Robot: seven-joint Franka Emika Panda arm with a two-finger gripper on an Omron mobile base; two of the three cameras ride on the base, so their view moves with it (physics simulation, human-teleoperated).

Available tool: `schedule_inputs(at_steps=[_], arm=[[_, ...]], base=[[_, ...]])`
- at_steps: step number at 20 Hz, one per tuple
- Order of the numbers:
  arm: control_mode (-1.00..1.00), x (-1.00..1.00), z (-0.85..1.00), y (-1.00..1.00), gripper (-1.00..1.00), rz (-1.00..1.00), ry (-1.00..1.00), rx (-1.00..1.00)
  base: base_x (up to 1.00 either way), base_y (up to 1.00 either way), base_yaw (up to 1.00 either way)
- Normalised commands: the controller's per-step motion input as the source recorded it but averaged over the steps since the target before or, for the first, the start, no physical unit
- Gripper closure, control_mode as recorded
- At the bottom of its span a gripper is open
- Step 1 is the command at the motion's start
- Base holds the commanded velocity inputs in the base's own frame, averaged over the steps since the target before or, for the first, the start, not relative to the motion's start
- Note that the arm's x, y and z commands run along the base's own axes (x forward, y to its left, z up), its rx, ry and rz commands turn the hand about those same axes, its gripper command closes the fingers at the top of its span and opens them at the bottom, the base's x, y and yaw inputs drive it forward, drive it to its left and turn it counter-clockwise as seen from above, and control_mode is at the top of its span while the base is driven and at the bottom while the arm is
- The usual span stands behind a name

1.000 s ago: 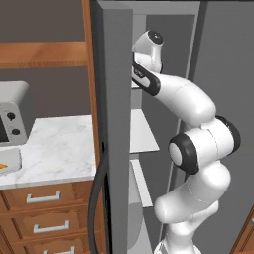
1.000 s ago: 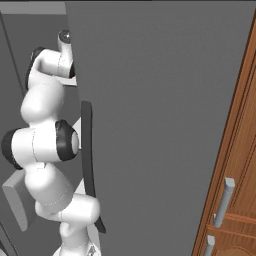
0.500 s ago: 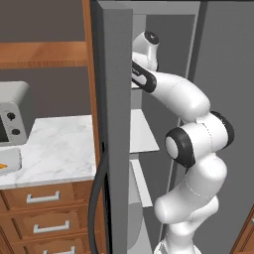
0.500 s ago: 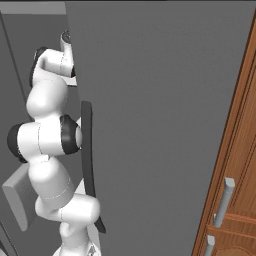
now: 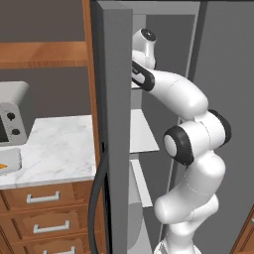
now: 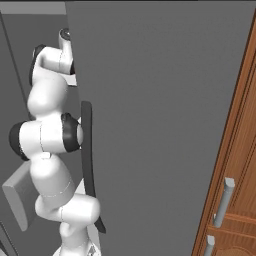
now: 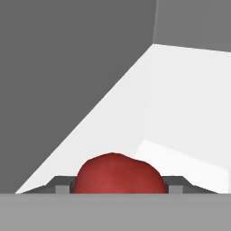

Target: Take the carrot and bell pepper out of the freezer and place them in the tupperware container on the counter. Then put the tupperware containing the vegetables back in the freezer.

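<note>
In the hand view the dark-red bell pepper point(image 7: 118, 171) rests on a white shelf point(image 7: 180, 113) of the freezer, right at my gripper point(image 7: 118, 182). A fingertip point(image 7: 62, 184) presses each side of it, so the gripper is shut on the pepper. From the left base view my arm point(image 5: 173, 94) reaches past the open grey door point(image 5: 116, 124) to the upper shelf. On the marble counter point(image 5: 54, 144) at the far left lies the light-grey tupperware container point(image 5: 12, 158), with an orange tip of the carrot point(image 5: 2, 167) in it at the picture's edge.
A grey microwave point(image 5: 12, 114) stands on the counter behind the container. The door's long dark handle point(image 5: 96, 198) hangs beside wooden drawers point(image 5: 44, 198). White lower shelves point(image 5: 141, 134) sit behind my arm. In the right base view a wooden cabinet point(image 6: 240, 175) flanks the grey freezer door point(image 6: 160, 125).
My arm's elbow has swung slightly left and the hand has stayed at about the same height at the upper shelf. Counter things have not moved.
</note>
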Motion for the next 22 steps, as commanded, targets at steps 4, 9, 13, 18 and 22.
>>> schedule_inputs(at_steps=[4,9,13,18,22], arm=[[-1.00,-0.02,-0.14,0.00,1.00,0.00,0.02,0.00],[-1.00,-0.12,-0.03,0.00,1.00,0.00,-0.01,-0.01],[-1.00,-0.59,0.00,0.00,1.00,0.00,-0.17,0.00],[-1.00,-0.90,0.19,0.00,1.00,-0.02,-0.10,0.00],[-1.00,-0.93,0.23,-0.14,1.00,-0.05,-0.03,0.00]], base=[[0.00,0.00,0.00],[0.00,0.00,0.00],[0.00,0.00,0.00],[0.00,0.00,0.00],[0.00,0.00,0.00]])
